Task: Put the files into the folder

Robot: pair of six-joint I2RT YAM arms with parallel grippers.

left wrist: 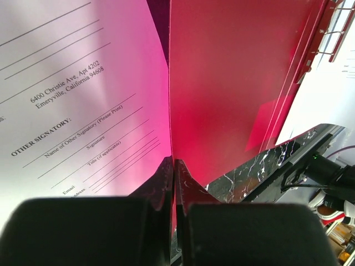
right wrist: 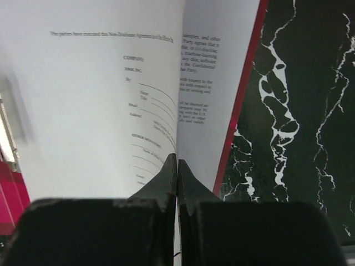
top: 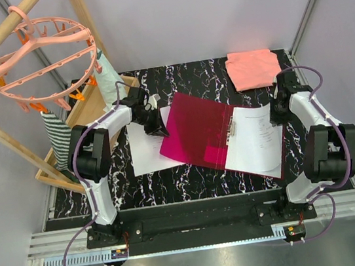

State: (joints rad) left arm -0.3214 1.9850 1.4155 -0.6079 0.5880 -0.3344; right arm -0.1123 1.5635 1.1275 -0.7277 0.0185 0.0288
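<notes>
- While carrying everything else, the table is showing its black, white-veined marble around the folder and at the right of the right wrist view.
- Near the middle of the table the folder is lying open, its right half resting flat while its left cover is standing tilted up off the surface (crimson, and glowing pink in the left wrist view).
- On the folder's right half the files are lying, printed side up, just beside the clip at the spine.
- One more sheet is lying on the table to the left, partly under the raised cover and outside the folder; its text is reading clearly at the left wrist.
- At the far right corner a pink cloth is sitting folded, well apart from the folder.
- At the cover's far left edge the left gripper is pinching the folder, fingers pressed narrow on the cover.
- At the folder's far right side the right gripper is pinching the files, fingers closed tight on a paper edge.
</notes>
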